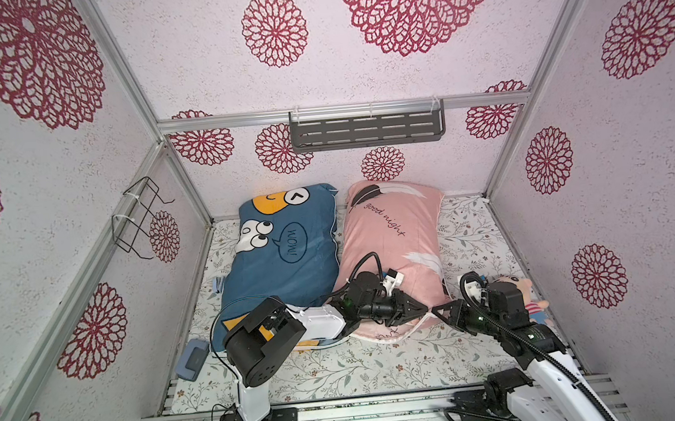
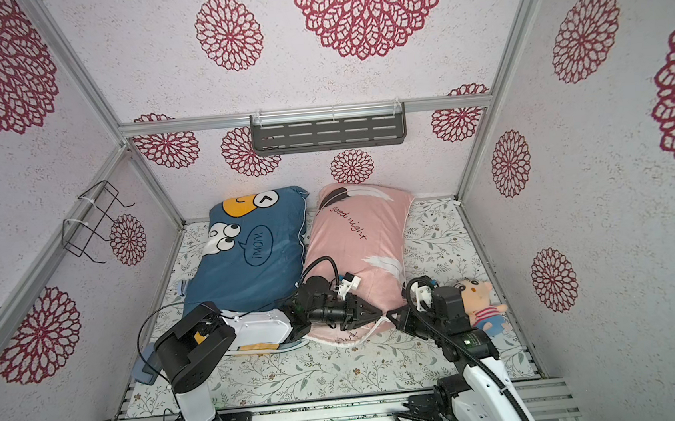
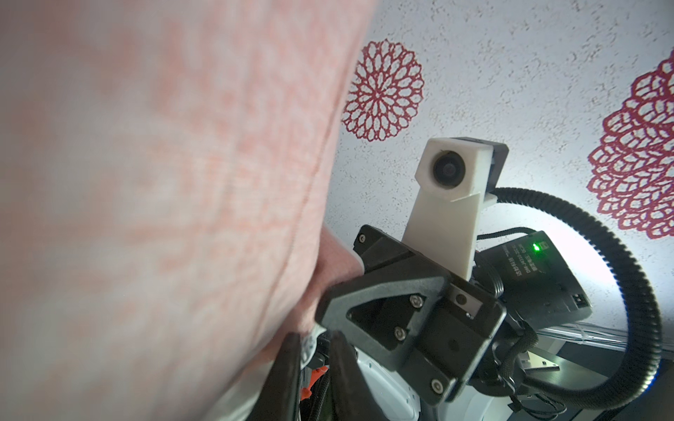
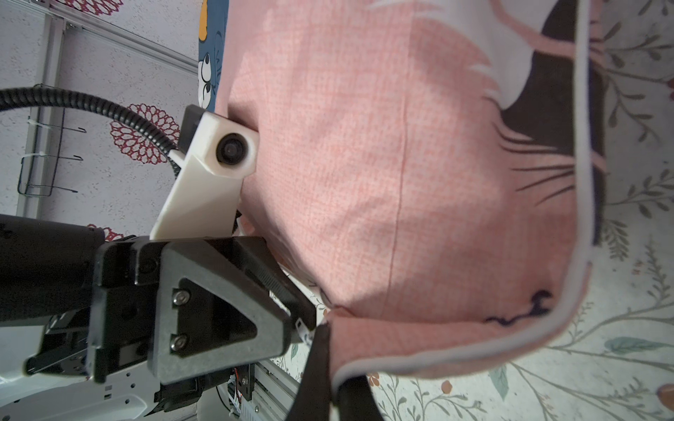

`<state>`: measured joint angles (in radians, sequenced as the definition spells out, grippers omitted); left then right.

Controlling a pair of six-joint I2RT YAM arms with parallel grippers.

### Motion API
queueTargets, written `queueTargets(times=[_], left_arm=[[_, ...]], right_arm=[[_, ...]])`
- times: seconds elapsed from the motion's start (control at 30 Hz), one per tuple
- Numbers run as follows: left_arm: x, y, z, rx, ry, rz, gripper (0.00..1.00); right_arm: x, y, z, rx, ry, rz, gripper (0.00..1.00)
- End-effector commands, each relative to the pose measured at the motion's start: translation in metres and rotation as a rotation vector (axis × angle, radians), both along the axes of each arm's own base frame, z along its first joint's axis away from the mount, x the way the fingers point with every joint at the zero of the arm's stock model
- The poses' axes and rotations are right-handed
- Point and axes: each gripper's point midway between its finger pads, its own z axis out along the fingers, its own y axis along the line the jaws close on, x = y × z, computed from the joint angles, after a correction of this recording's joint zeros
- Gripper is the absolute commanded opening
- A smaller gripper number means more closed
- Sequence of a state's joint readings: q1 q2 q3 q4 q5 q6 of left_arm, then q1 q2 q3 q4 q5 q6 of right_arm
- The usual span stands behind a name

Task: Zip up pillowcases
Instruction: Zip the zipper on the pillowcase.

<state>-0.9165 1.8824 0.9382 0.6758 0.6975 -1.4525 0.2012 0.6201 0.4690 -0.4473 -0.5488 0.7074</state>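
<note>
While the pink pillowcase (image 1: 396,231) lies flat on the floral sheet (image 1: 341,369), its piped near corner is pinched between the pressed-together fingers (image 4: 317,368) of the right gripper (image 1: 440,313). Almost tip to tip with those, the left gripper (image 1: 423,309) is pointed at the same corner. Its fingers (image 4: 219,310) are seen nearly together, but whether anything's gripped can't be told. The blue pillowcase (image 1: 286,266) is parked well to the left of the left fingers, side by side with the pink one.

Pink pillowcase (image 4: 364,164): matt woven cloth. Blue pillowcase (image 1: 291,278): matt cloth. Wall (image 1: 639,201): rough, grainy. Frame rail (image 1: 236,121): smooth metal.
</note>
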Motion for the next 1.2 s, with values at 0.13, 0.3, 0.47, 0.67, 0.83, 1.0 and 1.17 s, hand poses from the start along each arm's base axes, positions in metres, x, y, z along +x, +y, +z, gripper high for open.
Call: queueTargets(times=[0.13,0.3,0.47,0.67,0.83,1.0,1.17], left_arm=[[-0.006,-0.008,-0.003,-0.004,0.020,-0.026,0.19],[-0.005,-0.010,-0.003,-0.005,0.021,-0.030,0.15],[-0.006,-0.011,-0.005,-0.002,0.025,-0.033,0.13],[-0.006,-0.012,-0.007,0.003,0.029,-0.036,0.03],[-0.006,-0.012,-0.008,0.006,0.030,-0.035,0.00],[-0.002,-0.004,-0.011,0.029,0.013,0.001,0.00],[0.002,0.005,-0.011,0.054,-0.020,0.025,0.00]], right_arm=[[0.006,0.001,0.017,0.006,-0.049,0.000,0.00],[0.005,0.001,0.018,0.007,-0.053,0.004,0.00],[0.005,0.001,0.017,0.006,-0.050,0.004,0.00],[0.005,0.001,0.018,0.006,-0.052,0.003,0.00],[0.004,0.001,0.020,0.004,-0.056,0.003,0.00],[0.002,-0.001,0.030,-0.007,-0.070,0.003,0.00],[0.001,-0.007,0.053,-0.035,-0.099,-0.016,0.00]])
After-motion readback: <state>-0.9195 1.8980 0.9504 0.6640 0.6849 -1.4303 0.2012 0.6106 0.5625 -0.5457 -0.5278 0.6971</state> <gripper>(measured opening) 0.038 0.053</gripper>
